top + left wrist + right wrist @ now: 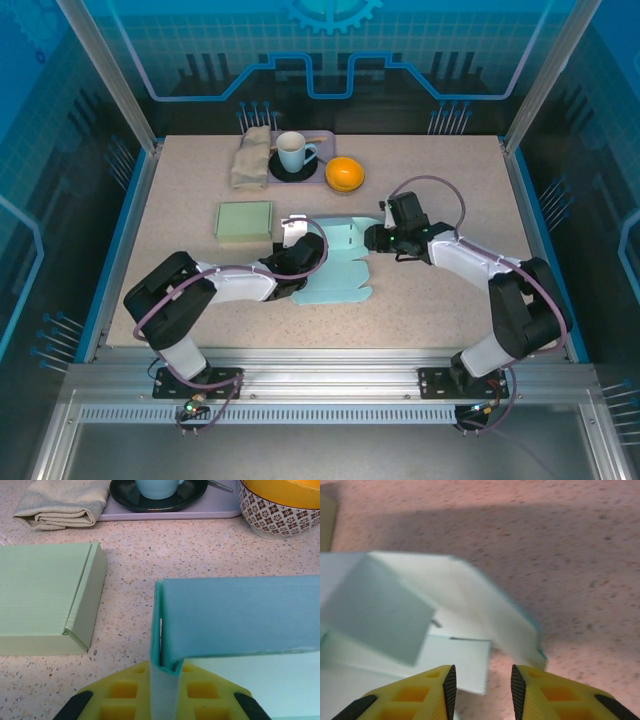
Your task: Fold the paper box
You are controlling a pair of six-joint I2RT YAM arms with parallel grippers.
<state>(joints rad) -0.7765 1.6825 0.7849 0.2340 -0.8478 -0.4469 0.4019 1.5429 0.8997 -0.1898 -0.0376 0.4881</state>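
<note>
A light blue paper box [338,270], partly folded, lies at the middle of a speckled worktop [450,180]. The left pincer [162,682] is clenched on an upright wall at the box's left side, with the blue card pinched between its yellow fingers. The right pincer [482,680] is at the box's right edge, released, its fingers apart with nothing between them. A flat green box [244,221] lies just left of the blue one. At the far edge, a lilac tray [325,140] carries a folded cloth [250,155] and a cup [292,152] on a dark saucer. An orange bowl [344,174] stands just beside the tray.
</note>
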